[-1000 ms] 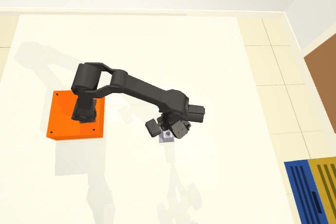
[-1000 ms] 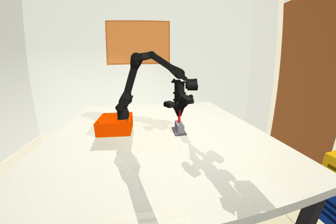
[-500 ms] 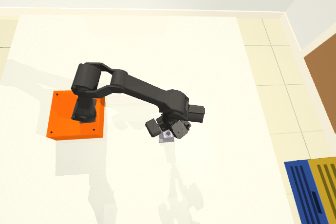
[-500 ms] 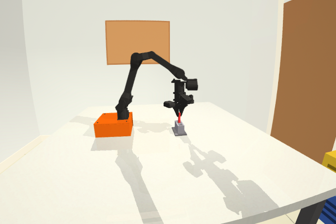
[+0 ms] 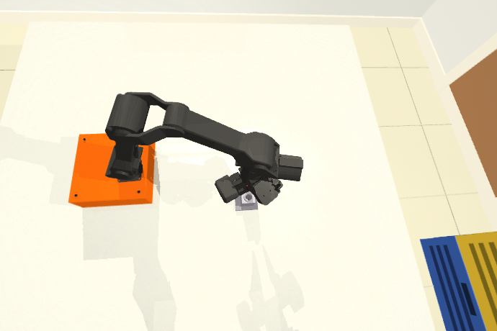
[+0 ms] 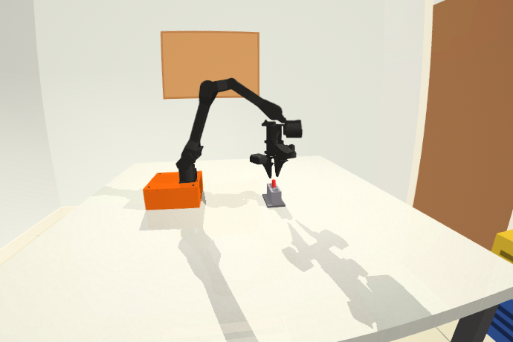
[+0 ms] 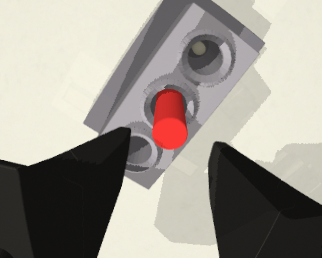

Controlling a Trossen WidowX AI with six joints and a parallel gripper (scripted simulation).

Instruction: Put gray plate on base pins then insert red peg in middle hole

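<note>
Exterior view: red peg upright in the gray block's middle hole.
Above the block, the jaws stand parted, gripping nothing, clear of the peg.

Pale, smooth-topped table, bearing directly on its surface an orange box left of centre in the exterior view and the dark gray base of a small block near that frame's centre

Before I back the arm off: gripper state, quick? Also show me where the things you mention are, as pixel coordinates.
Gripper (image 5: 248, 194) (image 6: 273, 177) (image 7: 171, 147): open, holding nothing; the red peg (image 6: 273, 183) (image 7: 170, 133) stands in the middle hole, clear of both fingertips.
</note>
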